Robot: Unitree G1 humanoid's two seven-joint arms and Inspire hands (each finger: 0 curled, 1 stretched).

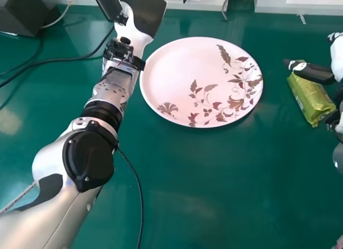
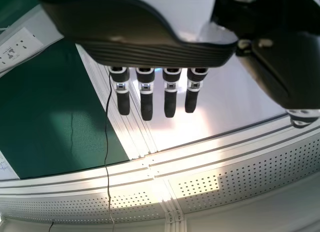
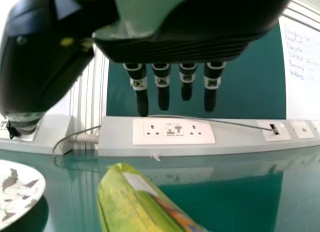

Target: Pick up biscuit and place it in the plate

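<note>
Green biscuit packet lying off plate; right hand, left hand showing fingers straight, apart; pick, place both apparently pending.

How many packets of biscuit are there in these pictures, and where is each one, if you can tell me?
1: the green packet, to the right of the plate, close by the right hand.
</note>
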